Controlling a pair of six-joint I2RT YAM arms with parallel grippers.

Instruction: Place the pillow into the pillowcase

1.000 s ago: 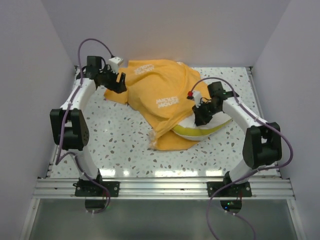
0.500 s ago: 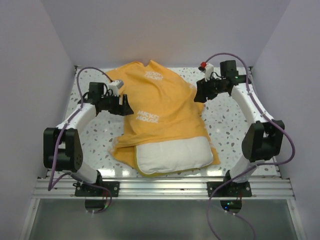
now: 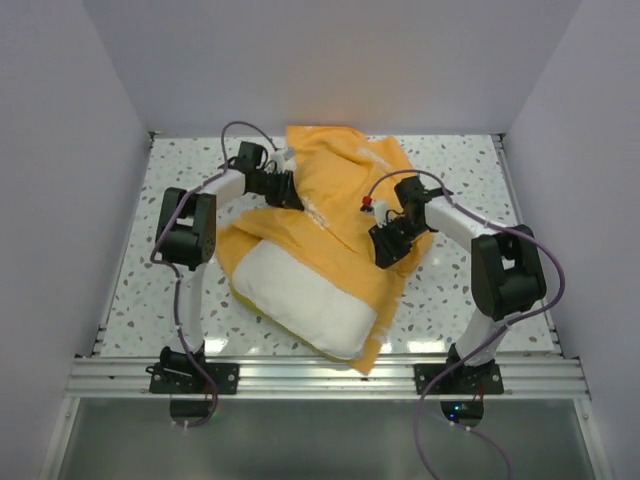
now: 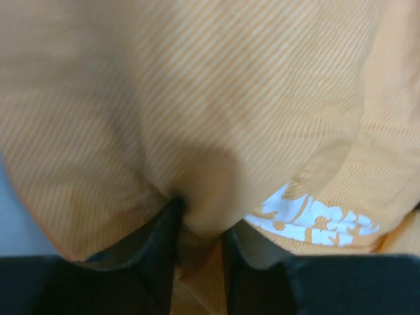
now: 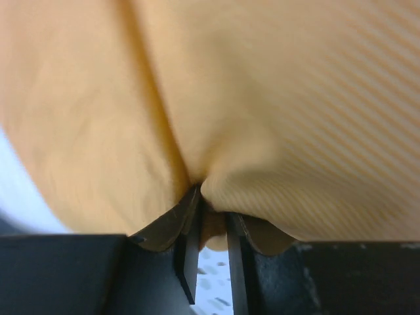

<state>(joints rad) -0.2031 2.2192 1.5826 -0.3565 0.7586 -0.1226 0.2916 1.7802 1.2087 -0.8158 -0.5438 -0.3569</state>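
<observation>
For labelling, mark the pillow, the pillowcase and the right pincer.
pillow (image 3: 300, 290): top external view, on its exposed white face.
pillowcase (image 3: 335, 185): top external view, on the orange cloth toward the far end.
right pincer (image 5: 211, 209): right wrist view, between its fingertips, which pinch a fold of orange cloth.

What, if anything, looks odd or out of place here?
Nothing looks spilled or torn. The pillow lies askew on the table, its white end poking out of the rumpled pillowcase, which bunches where the left pincer and right pincer pinch it.
</observation>
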